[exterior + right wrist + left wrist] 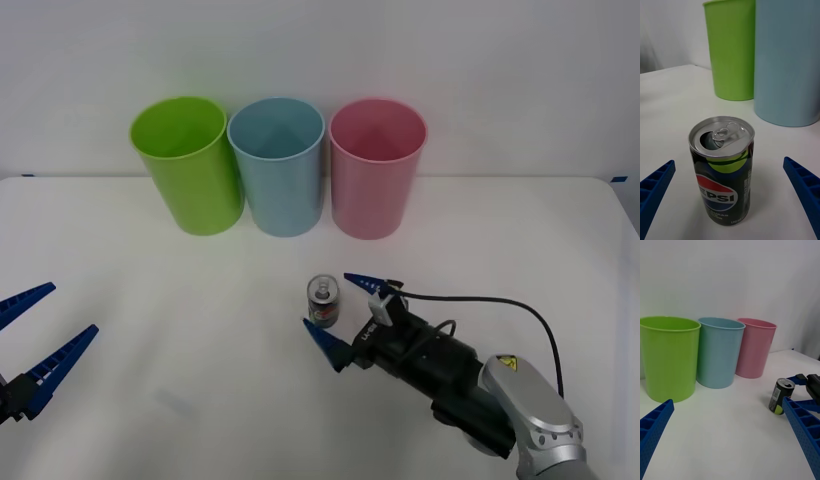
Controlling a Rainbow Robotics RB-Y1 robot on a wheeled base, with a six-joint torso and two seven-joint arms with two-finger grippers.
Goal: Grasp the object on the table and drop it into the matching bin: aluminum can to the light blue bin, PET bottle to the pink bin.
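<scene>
The aluminum can (323,301) stands upright on the white table (150,300), dark label with a blue-and-red logo and an opened pull-tab top (721,135). My right gripper (336,312) is open, its blue fingers on either side of the can without touching it. In the left wrist view the can (781,396) shows off to one side. The light blue bin (277,165) stands at the back between the green and pink bin (377,167). My left gripper (38,341) is open at the table's left front, holding nothing.
A lime green bin (187,163) stands left of the light blue one, all three touching in a row near the table's far edge. A black cable (480,300) loops over the right arm. Bare tabletop lies between the can and the bins.
</scene>
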